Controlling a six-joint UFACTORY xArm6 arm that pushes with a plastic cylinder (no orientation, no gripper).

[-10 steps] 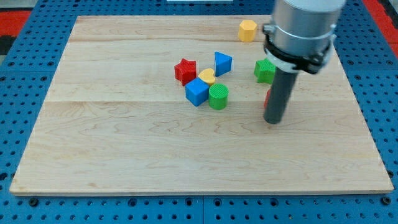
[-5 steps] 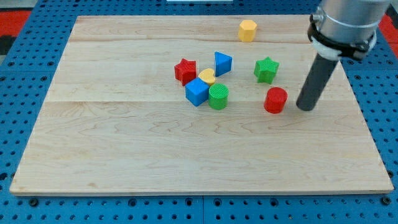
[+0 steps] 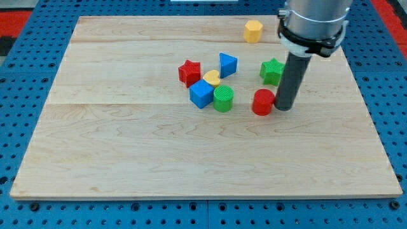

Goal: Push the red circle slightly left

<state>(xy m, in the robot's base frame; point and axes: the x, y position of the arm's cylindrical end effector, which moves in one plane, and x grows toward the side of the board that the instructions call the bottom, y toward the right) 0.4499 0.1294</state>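
The red circle [image 3: 262, 102] stands on the wooden board [image 3: 127, 146], right of centre. My tip [image 3: 283, 107] touches its right side. The rod rises from there toward the view's top right. A green star [image 3: 272, 70] lies just above the red circle, partly behind the rod.
A cluster sits left of the red circle: green circle [image 3: 223, 99], blue cube [image 3: 201, 94], yellow heart [image 3: 212, 78], red star [image 3: 189, 72], blue triangle [image 3: 227, 64]. A yellow hexagon [image 3: 253, 30] is near the board's top edge.
My tip swung from in front of the red circle to its right, then moved left against it. The red circle has slid left, closer to the green circle.
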